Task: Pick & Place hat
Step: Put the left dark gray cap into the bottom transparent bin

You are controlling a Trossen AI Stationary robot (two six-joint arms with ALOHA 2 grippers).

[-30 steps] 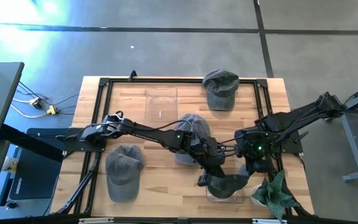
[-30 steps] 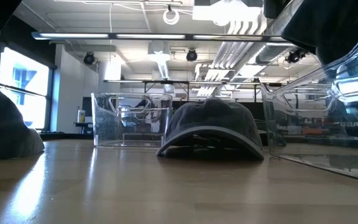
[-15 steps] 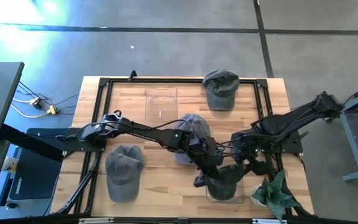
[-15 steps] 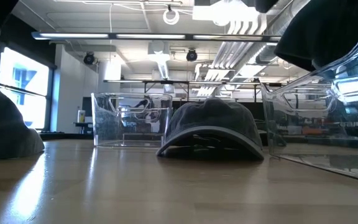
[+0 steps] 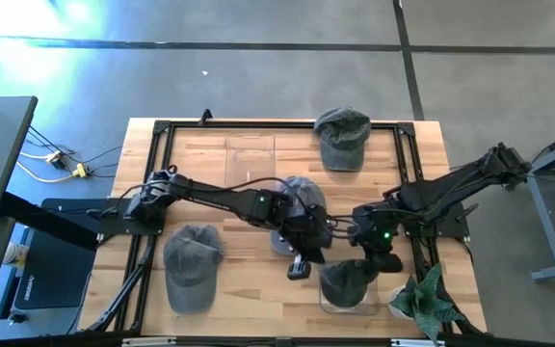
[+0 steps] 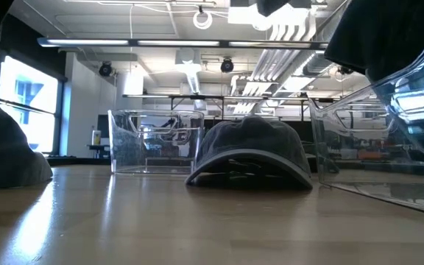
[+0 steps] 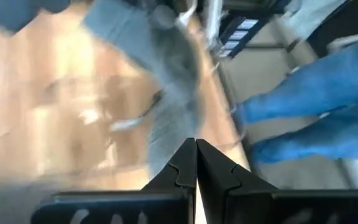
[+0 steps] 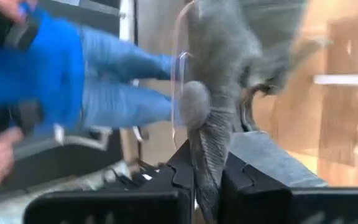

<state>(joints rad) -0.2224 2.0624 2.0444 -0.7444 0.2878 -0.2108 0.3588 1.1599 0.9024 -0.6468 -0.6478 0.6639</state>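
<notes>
Hat: the grey hat (image 5: pixel 347 281) sits over the clear bin (image 5: pixel 328 305) at the near edge of the surface (image 5: pixel 249 280), next to the small plant (image 5: pixel 422 299); part of it looks draped on the rim rather than fully down inside.
Right tool: the right tool (image 5: pixel 379 262) is clenched on the hat's fabric; its wrist view shows a fold of grey cloth (image 8: pixel 207 149) pinched between the 2 fingers, with the bin wall just behind it.
Left tool: the left tool (image 5: pixel 299 269) hangs just beside the bin toward the middle of the surface, fingers pressed together on nothing (image 7: pixel 196 163).
Key relation: the hat lies directly under and just inboard of the right tool, so the right arm is the nearer; I judge the next move is a straight release downward.
Other hats: 3 more lie on the surface, at the far edge (image 5: pixel 342 137), the centre (image 5: pixel 302 193) and the near left (image 5: pixel 194 265).
Room: a person in blue stands just past the near edge (image 8: pixel 61 81).
</notes>
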